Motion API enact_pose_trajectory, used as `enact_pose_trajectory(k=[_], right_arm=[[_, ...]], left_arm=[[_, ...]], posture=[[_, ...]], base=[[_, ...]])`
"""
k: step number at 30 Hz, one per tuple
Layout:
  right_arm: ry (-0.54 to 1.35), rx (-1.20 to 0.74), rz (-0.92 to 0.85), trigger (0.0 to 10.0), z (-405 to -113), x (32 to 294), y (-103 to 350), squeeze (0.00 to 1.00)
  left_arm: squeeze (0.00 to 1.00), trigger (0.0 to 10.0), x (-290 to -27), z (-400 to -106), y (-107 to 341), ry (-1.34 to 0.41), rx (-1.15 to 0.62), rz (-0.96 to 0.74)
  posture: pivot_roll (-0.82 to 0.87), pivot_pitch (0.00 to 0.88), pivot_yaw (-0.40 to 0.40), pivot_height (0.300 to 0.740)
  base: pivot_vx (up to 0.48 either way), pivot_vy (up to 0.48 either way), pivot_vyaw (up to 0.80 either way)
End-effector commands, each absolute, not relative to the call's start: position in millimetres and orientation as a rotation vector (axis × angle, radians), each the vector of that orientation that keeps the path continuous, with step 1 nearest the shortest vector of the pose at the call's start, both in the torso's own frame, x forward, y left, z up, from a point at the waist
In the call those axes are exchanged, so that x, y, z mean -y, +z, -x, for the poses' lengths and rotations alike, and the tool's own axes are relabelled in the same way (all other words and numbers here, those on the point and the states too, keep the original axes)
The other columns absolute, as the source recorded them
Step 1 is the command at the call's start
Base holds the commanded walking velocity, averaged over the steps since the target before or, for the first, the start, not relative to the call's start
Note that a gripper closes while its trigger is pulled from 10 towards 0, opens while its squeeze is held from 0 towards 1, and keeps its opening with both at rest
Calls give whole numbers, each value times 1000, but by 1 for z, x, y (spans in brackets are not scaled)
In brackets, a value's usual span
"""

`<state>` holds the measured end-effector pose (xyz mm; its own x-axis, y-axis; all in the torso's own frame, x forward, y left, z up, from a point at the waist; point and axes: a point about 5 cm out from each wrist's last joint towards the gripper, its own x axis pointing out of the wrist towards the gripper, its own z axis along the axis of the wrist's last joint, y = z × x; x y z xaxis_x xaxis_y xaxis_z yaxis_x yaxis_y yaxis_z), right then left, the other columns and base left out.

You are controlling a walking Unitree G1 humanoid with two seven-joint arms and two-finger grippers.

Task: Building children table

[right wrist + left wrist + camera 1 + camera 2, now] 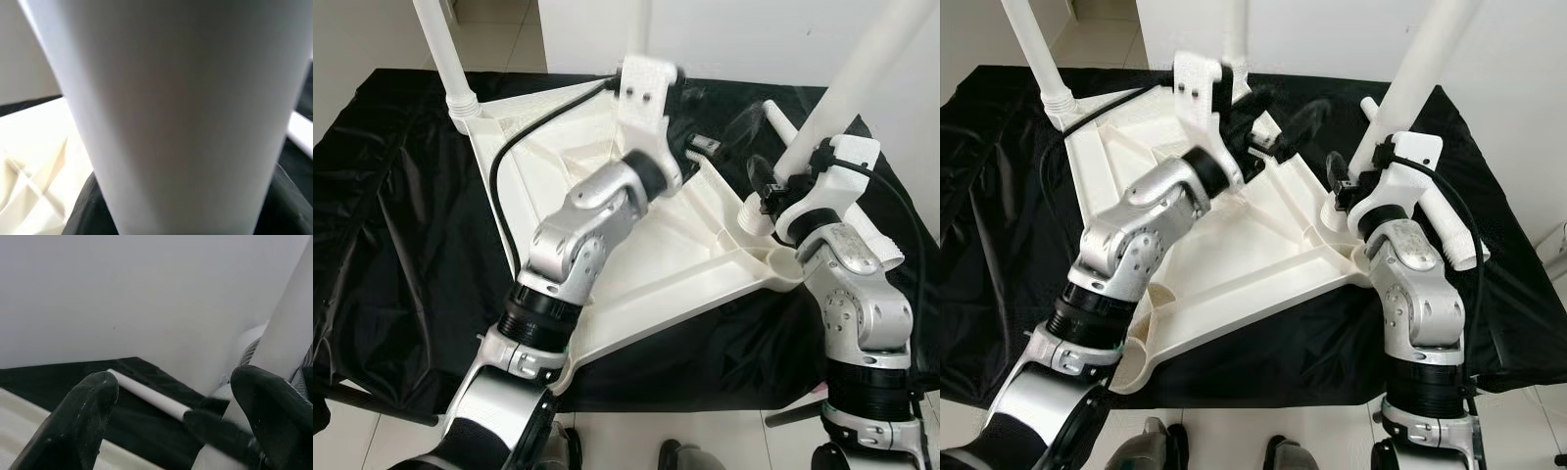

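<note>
**White plastic under strain: a leg that could cross-thread or tip**

Black cloth [401,215] covers the work surface, and on it lies the white tabletop [656,264], upside down with its ribbed underside showing. Legs already stand in its far corner sockets, among them the far-left leg [445,59]. At the near right corner the right gripper [1356,186] is closed around the right leg [1410,83], which rises tilted beside its empty socket; the wrist view has the tube pressed close between the fingers. The left gripper [181,416] hangs open over the middle of the tabletop, holding nothing, with a loose leg [146,394] lying on the cloth beyond it.

My worry is the tilt: turned or pushed at that angle, the right leg could bind in the socket. With nothing bracing the tabletop, it may also slide on the slick cloth.
</note>
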<state>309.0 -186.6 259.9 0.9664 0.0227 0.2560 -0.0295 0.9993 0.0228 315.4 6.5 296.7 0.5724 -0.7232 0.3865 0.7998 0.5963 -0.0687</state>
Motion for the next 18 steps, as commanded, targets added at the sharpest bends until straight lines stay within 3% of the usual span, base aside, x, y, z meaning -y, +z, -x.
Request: enact_pose_trajectory(k=[1, 6, 18], right_arm=[[-15, 277, -29, 10000, -307, 193, 259, 0], [-53, 293, -41, 10000, -305, 195, 258, 0], [-126, 343, -32, 10000, -293, 198, 248, 0]], left_arm=[[0, 10000, -3, -311, 293, -944, 342, 217], [0, 10000, -7, -309, 281, -950, 315, 216], [0, 10000, -44, -313, 236, -902, 170, 149]], posture=[[22, 120, 3, 740], [18, 114, 11, 740], [11, 102, 40, 740]], base=[[0, 0, 0], [0, 0, 0], [0, 0, 0]])
